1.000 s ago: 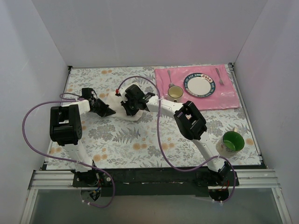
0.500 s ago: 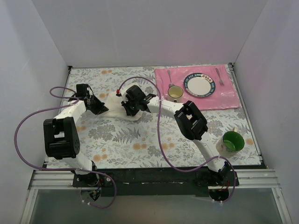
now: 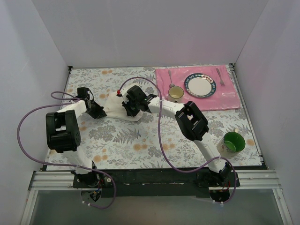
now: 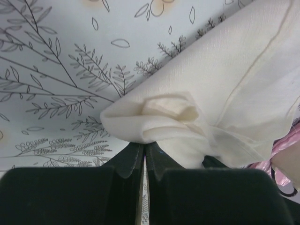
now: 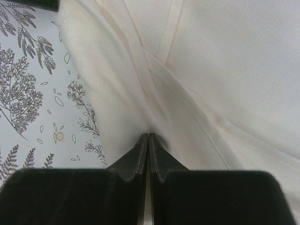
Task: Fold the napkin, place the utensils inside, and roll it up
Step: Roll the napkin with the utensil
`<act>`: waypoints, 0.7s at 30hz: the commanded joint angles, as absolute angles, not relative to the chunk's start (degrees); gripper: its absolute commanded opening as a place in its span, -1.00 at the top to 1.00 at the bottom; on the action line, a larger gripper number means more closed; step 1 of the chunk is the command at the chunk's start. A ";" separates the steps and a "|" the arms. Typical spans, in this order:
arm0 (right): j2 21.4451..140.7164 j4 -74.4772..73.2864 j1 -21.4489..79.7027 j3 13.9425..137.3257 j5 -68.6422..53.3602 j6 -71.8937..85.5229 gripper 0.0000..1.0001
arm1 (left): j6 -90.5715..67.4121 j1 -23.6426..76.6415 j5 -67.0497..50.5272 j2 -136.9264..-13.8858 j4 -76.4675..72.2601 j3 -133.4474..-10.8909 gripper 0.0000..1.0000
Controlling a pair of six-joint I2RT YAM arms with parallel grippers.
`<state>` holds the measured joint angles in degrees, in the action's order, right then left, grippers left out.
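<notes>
— Off-white cloth: where's the napkin [image 3: 112, 104]?
— On the floral tablecloth [image 3: 140, 140], left of the pink placemat [image 3: 229, 98], stretched between both arms.
— Grippers?
— The left gripper [image 4: 144, 149] is pinched together on a bunched corner; the right gripper [image 5: 148, 140] is closed on a crease

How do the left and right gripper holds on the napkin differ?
Left gripper pinches a bunched corner of the napkin; right gripper pinches a flatter stretch where creases meet. Left gripper is at the cloth's left end, right gripper further right. Both are shut.
</notes>
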<state>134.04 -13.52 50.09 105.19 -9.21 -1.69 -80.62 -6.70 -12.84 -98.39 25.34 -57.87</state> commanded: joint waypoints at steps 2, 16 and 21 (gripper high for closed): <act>134.74 -18.98 50.10 102.57 -9.32 -2.28 0.84 | -80.95 -7.21 -10.99 -100.54 23.82 -62.83 1.00; 133.60 -18.19 50.01 97.92 -10.46 -1.93 0.86 | -81.12 -7.38 -11.69 -106.35 23.37 -65.21 1.00; 132.63 -18.11 50.10 95.63 -10.90 -2.37 0.88 | -78.93 -6.59 -8.97 -95.99 23.90 -63.20 1.00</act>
<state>132.03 -8.82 49.87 100.14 -10.50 -1.72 -81.17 -6.98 -12.62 -104.33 23.73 -63.75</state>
